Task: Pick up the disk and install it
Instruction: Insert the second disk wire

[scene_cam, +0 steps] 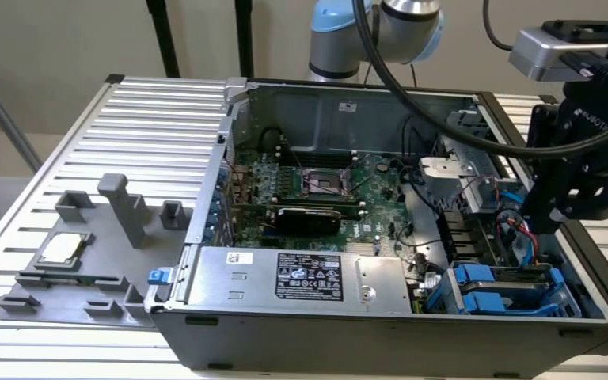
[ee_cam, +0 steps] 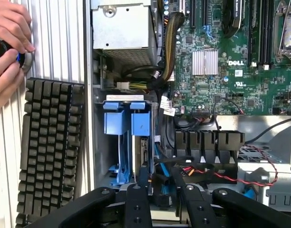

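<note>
Evidently hovered black gripper (ee_cam: 160, 190) w/ fingers parted, nothing held, over open grey PC case (scene_cam: 389, 332); silver-grey disk on blue plastic rails (ee_cam: 129, 130) sat upright in drive bay, prob. ready for seating

The computer case (scene_cam: 389, 332) is dark grey outside and bare silver metal inside. Its circuit board (scene_cam: 325, 194) is green, dotted with small black and silver parts. The power supply box (scene_cam: 294, 277) is silver-grey with a black label printed in white. The drive carriers (ee_cam: 126, 121) are bright blue. The ribbed table (scene_cam: 124, 127) is pale silver, striped by its grooves. The keyboard (ee_cam: 50, 147) is black. The gripper (ee_cam: 160, 194) is black.
</note>
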You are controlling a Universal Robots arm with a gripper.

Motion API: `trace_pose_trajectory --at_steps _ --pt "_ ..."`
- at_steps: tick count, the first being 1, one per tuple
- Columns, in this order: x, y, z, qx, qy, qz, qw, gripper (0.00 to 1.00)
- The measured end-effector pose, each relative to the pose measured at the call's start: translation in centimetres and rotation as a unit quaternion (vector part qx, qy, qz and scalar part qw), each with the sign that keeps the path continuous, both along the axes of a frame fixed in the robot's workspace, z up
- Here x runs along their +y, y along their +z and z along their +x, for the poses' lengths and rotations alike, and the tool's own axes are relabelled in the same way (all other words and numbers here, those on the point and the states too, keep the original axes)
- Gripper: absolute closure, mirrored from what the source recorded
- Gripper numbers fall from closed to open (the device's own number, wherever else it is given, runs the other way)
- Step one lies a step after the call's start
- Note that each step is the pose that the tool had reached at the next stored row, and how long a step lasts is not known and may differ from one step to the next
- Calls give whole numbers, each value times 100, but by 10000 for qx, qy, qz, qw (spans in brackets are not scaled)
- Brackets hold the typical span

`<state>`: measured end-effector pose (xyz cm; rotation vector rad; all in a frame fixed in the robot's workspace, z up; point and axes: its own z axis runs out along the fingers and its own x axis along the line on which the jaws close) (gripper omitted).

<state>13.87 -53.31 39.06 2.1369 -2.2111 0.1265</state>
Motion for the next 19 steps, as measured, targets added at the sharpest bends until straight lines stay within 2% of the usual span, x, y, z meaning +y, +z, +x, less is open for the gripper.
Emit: trace_pose_trajectory --at_steps 1,5,12,13,19 --pt "8 -1 0 0 0 -1 10000 100" --pt "29 -11 0 0 0 -13 10000 100" --pt "35 -26 0 0 0 -57 10000 100" --pt "35 -27 0 0 0 -63 10000 0" --pt "39 -35 0 0 0 -104 9999 0"
